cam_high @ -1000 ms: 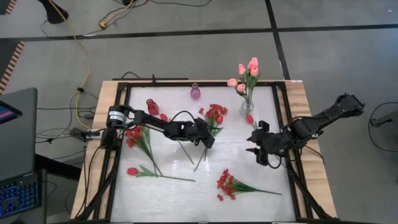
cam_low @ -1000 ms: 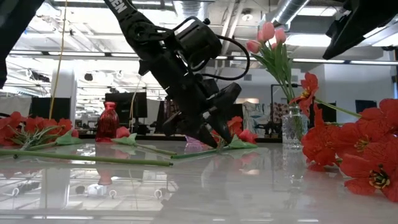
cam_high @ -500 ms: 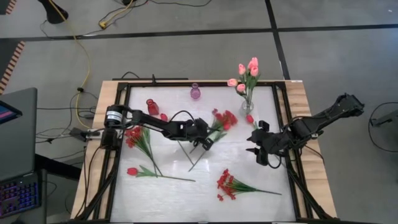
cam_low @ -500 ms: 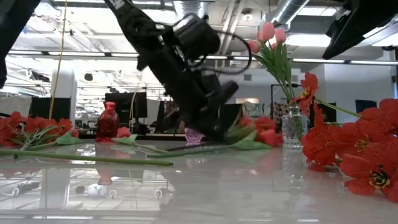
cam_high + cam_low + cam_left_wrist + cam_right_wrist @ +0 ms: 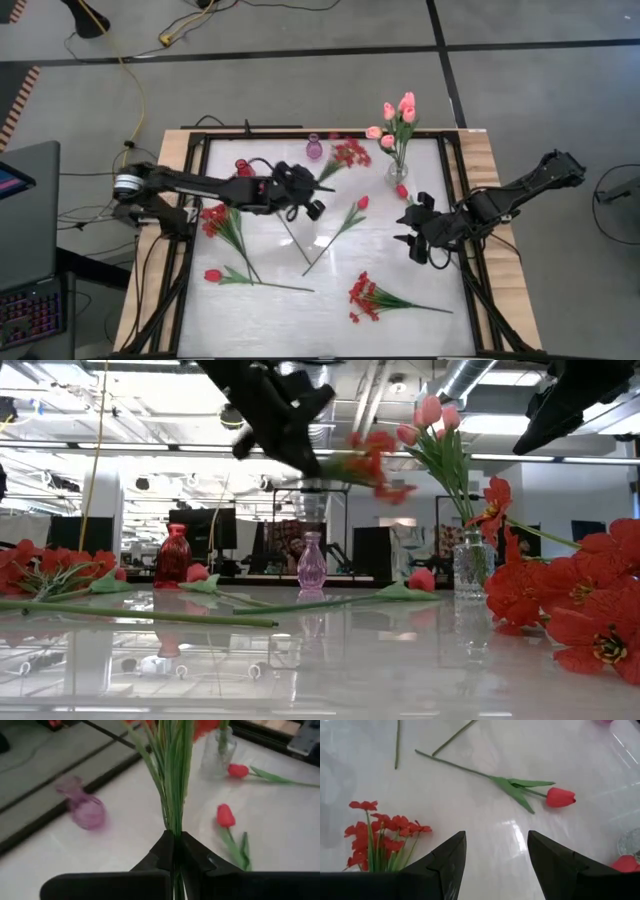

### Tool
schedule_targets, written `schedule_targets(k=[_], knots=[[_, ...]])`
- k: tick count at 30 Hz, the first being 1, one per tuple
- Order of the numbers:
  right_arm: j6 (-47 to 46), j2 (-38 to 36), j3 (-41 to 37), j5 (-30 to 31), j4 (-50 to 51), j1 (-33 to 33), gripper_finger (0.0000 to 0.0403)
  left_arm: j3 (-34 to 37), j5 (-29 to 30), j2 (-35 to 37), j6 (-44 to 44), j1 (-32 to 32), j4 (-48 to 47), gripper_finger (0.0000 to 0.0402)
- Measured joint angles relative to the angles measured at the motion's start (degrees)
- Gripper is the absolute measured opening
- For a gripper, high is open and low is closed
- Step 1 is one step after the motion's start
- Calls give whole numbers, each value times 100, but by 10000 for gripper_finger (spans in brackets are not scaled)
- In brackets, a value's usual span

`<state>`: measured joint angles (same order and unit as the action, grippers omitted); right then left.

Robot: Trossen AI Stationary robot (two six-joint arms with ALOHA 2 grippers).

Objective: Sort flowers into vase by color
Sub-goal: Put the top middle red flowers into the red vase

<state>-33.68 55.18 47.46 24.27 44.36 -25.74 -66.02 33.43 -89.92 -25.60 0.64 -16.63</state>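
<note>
My left gripper (image 5: pixel 314 188) is shut on a spray of small red blossoms (image 5: pixel 348 152), held up in the air beside the purple vase (image 5: pixel 314 148) near the far edge. A clear vase (image 5: pixel 397 172) holds pink tulips (image 5: pixel 396 115). A small red vase (image 5: pixel 243 168) stands at the far left. A red tulip (image 5: pixel 360 203) lies flat at mid-table, and another (image 5: pixel 401 190) lies by the clear vase. My right gripper (image 5: pixel 406 231) hovers open at the right, with nothing between its fingers. My left gripper pinches the spray's bundled green stems (image 5: pixel 174 827) between its two fingers, below the leaves. The stems run on forward out of the fingertips, along the fingers. The spray is lifted clear of the table and tilted, its blossoms (image 5: pixel 372 460) pointing toward the far right.
More flowers lie flat on the white table: a red spray (image 5: pixel 216 220) at the left, a red tulip (image 5: pixel 212 275) at the near left, a red spray (image 5: pixel 364 296) at the near middle and another red tulip (image 5: pixel 293 235). A black frame (image 5: pixel 190 250) rims the table.
My left gripper has taken hold of the red spray at mid-table. It has risen and gone toward the far left, and the spray is now lifted clear near the purple vase. The red tulip that lay beside the spray stays on the table.
</note>
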Motion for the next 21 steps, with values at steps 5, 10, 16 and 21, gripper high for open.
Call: schedule_targets(k=[5, 10, 16, 21], knots=[[-94, 0, 0, 169, -47, 0, 239, 393, 513, 958, 272, -21, -268, 1], [-146, 18, 0, 307, -94, 0, 239, 1871, 980, 2308, 497, 66, 1277, 0], [-141, 105, 0, 524, -138, 44, 239, 3976, 943, 3703, 1460, 693, 4149, 0], [-130, 222, 0, 627, -191, 157, 239, 5097, 808, 4371, 2111, 1306, 5682, 0]])
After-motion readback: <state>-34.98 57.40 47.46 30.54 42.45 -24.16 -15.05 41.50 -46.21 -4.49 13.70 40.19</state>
